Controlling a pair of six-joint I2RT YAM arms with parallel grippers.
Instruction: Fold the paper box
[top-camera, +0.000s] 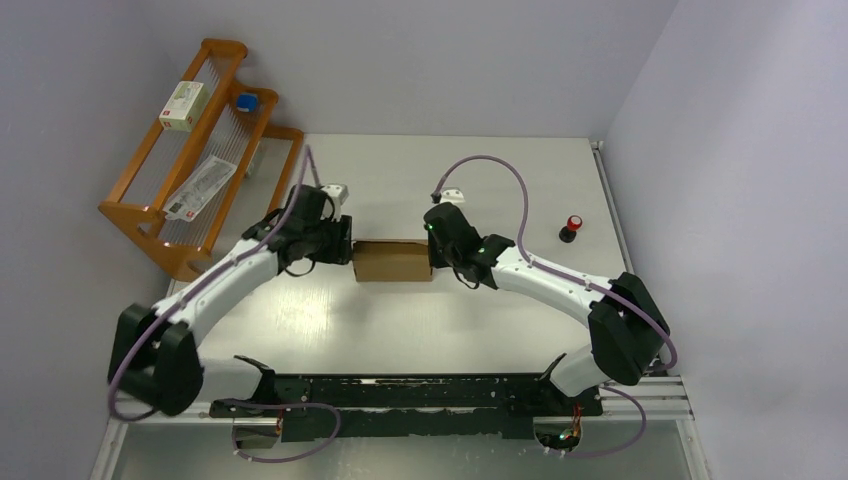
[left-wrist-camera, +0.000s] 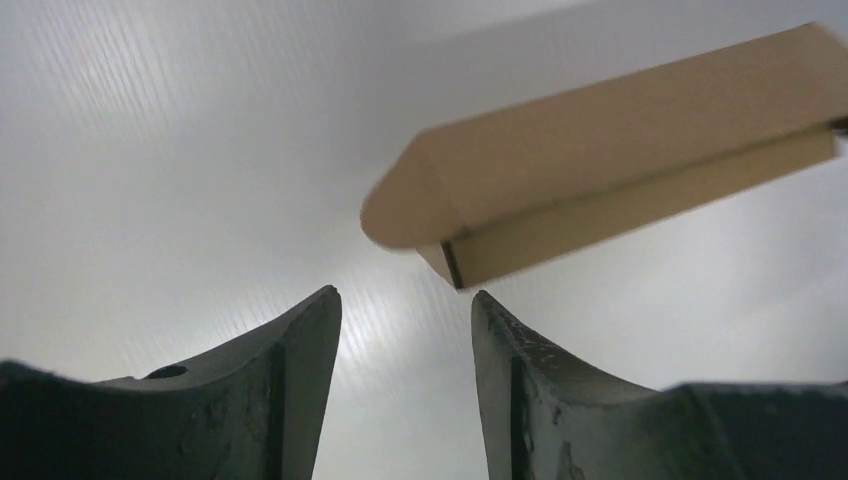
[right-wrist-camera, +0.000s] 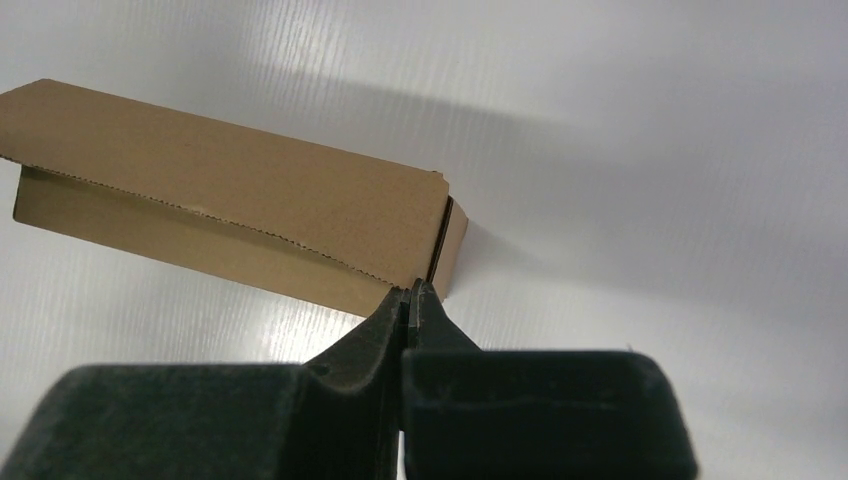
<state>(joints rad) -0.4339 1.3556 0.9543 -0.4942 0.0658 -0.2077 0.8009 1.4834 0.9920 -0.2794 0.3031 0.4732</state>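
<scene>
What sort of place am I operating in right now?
Probably a robotics lab test cell: bare walls enclose a white table, with a red button, seemingly an emergency stop, and a wooden rack of supplies.

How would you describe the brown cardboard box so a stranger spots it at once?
Above the pale table, look midway between the two white robot arms. There the right gripper holds up a long, plain brown cardboard box; the small box on the orange wooden rack is white and labelled.
</scene>
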